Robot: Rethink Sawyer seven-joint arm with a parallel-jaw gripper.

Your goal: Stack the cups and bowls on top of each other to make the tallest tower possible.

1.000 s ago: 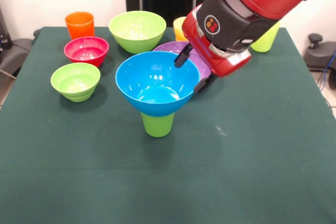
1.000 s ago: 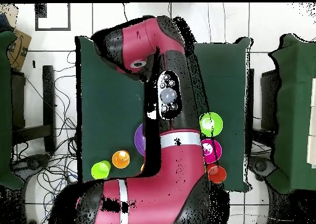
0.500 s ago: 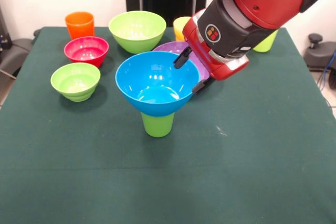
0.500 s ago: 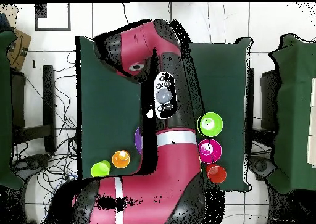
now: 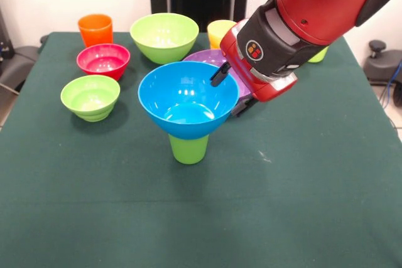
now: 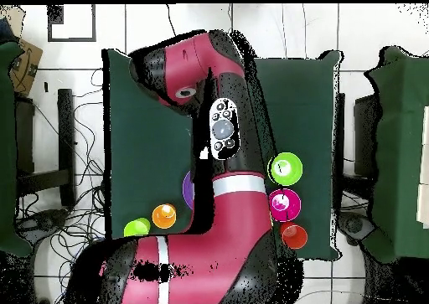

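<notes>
Hovering beside the tower, the red and black gripper (image 5: 229,92) sits just right of the large glossy blue plastic bowl (image 5: 188,100), which is balanced on an upright yellow-green plastic cup (image 5: 188,149); one dark finger (image 5: 220,73) is at the bowl's rim, the other lower behind it, spread apart and holding nothing. Step looks like release finished, next piece to fetch. Next move probably calls for clearing the rim without nudging the wobbly bowl. Still loose: wide purple bowl (image 5: 207,58), large lime green bowl (image 5: 164,36), small red bowl (image 5: 103,60), small lime green bowl (image 5: 90,96), orange cup (image 5: 95,29), orange-yellow cup (image 5: 220,31). Dark green tablecloth (image 5: 282,186), white wall, tiled floor with cables in overhead view.
</notes>
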